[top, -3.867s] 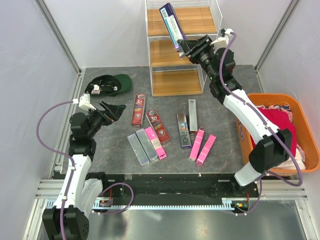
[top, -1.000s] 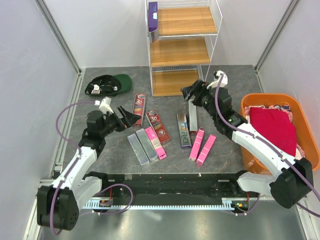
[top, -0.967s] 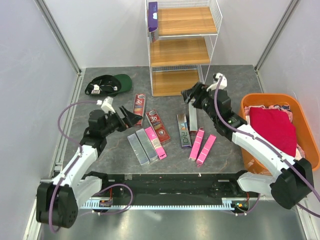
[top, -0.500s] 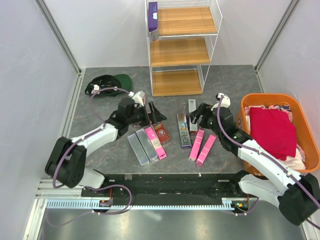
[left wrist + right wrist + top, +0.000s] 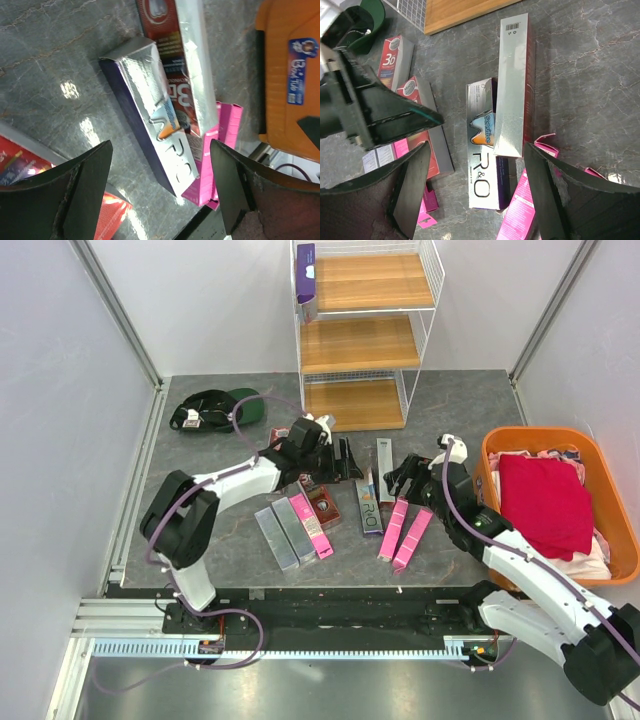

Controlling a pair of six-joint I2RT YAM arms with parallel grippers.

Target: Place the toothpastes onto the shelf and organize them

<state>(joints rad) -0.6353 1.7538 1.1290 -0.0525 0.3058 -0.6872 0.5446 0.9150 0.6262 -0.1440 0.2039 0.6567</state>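
Note:
The shelf [image 5: 360, 343] stands at the back with one purple toothpaste [image 5: 306, 280] lying front to back on its top board. Several toothpastes lie on the table: dark red [image 5: 322, 503], silver-grey [image 5: 275, 537], pink [image 5: 412, 540], and a purple-and-silver "R&O" carton [image 5: 367, 506] with a silver one [image 5: 385, 462] leaning on it. My left gripper [image 5: 345, 461] hovers open just left of the R&O carton [image 5: 160, 130], nothing held. My right gripper [image 5: 402, 476] hangs open above the same carton [image 5: 482, 165] and the silver carton [image 5: 512, 85], also holding nothing.
An orange basket [image 5: 497, 443] with red cloth sits at the right, close to the right arm. A green cap [image 5: 215, 406] lies at the back left. In the right wrist view the left gripper [image 5: 370, 115] is close beside the dark red cartons [image 5: 417, 100].
The left arm swung right from the table's left side to the central cartons, its jaws narrowing slightly. The right arm, which earlier left a purple carton on the shelf, lowered toward the near side.

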